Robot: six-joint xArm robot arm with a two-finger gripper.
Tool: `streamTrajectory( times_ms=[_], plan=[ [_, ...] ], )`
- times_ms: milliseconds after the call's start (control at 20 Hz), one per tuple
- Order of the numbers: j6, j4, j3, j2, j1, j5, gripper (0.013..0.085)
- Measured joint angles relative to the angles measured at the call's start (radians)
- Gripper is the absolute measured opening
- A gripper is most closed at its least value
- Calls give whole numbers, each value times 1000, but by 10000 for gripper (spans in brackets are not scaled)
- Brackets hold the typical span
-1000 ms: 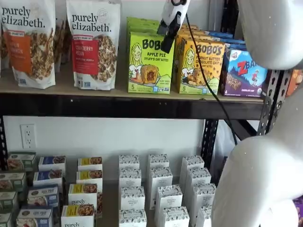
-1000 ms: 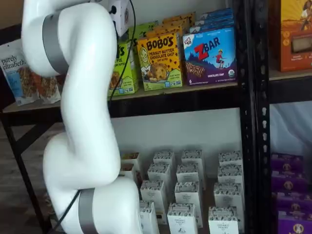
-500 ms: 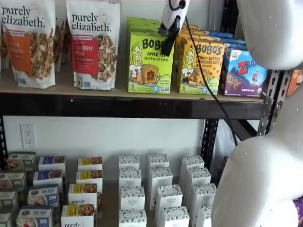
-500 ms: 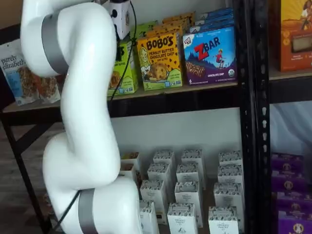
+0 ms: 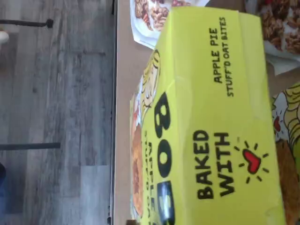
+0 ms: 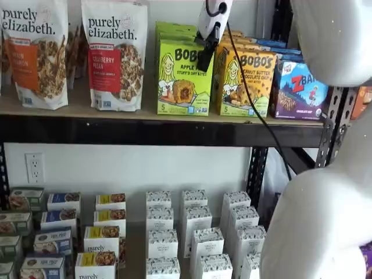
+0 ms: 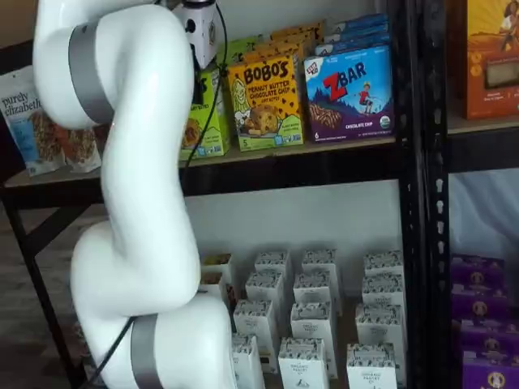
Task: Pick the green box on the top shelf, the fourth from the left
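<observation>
Green box (image 6: 184,78) on top shelf (image 6: 157,131): approach step, my jaws at its top; spread unclear, probably closing next.

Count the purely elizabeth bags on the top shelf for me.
3 in plain view: one at the top shelf's far end, one next to it, one beside the green box. More may be hidden behind them.

The green box (image 6: 183,78) is lime with black lettering; the top shelf (image 6: 145,113) is tan, black-fronted.
</observation>
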Motion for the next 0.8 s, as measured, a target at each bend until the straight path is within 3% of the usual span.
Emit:
streamTrajectory(
  times_ms=[350,550,800],
  plan=[
    [-2,1,-9,5,-3,19,610],
    [-3,4,-20,9,-6,34,610],
    [-3,2,-22,7,-7,39,490]
  ],
)
